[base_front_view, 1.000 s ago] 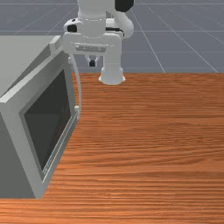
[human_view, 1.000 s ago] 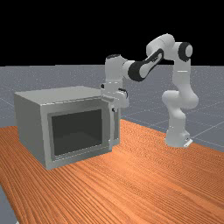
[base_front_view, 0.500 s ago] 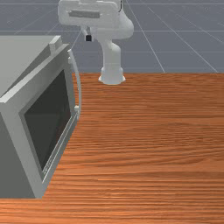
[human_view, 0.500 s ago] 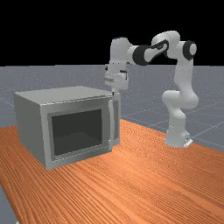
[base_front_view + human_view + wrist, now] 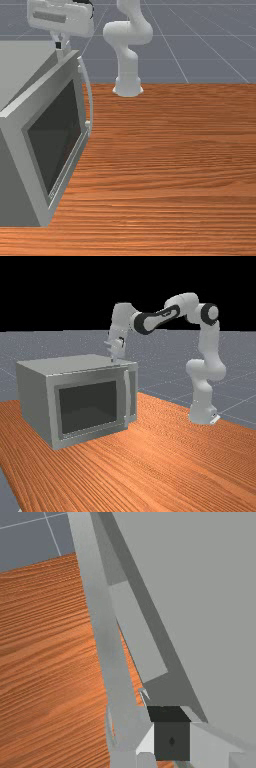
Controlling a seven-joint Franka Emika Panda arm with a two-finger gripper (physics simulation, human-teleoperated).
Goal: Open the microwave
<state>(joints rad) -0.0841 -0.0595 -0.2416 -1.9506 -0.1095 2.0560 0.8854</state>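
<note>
We cannot tell whether our jaws (image 5: 61, 47) are apart or together; they hang near the top corner of the door (image 5: 26, 165), by the curved handle (image 5: 90, 100). The door stands ajar on the microwave (image 5: 20, 65), which sits on the table (image 5: 175, 165) at the front view's left.

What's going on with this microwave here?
A robot arm is at work opening the microwave. Its gripper is up at the top of the door, near the handle end; whether it touches anything, I can't tell. The door stands slightly ajar, and nothing is holding the handle.
</note>
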